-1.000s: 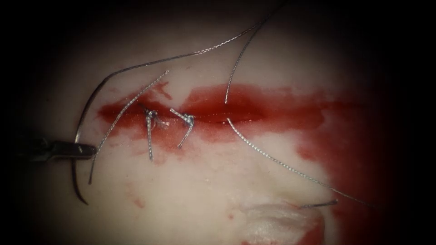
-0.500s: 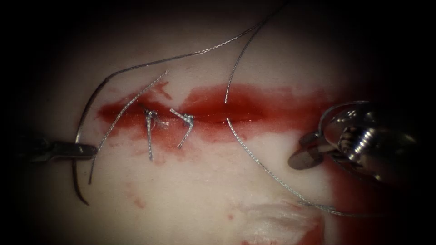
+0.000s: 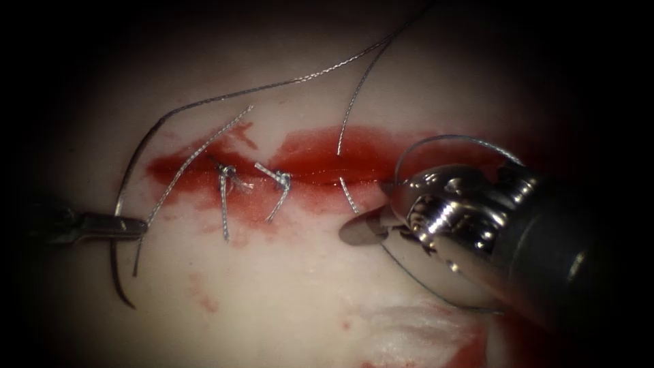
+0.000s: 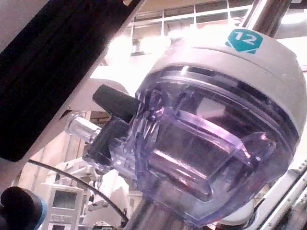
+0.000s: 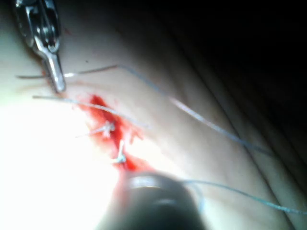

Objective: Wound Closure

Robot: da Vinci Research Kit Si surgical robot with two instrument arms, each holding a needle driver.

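Steel needle (image 3: 121, 204) (clear of the tissue (image 3: 286, 286)) sits mid-curve in the left hand (image 3: 133, 226); right hand (image 3: 361, 230) unclear.

There are 2 tools: the left tool (image 3: 133, 226) and the right tool (image 3: 361, 230). There is 1 curved needle (image 3: 117, 262), 1 long thread (image 3: 272, 85), 2 tied knots (image 3: 228, 172) on 1 cut (image 3: 320, 178) in 1 tissue (image 3: 286, 293).

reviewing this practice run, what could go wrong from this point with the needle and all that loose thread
The left tool holds the needle mid-curve, out of the tissue, with its point free left of the cut; any slip could scratch the surface. The right tool sits right over the thread leaving the cut, so it could snag or drag that thread, or the two tied stitches.
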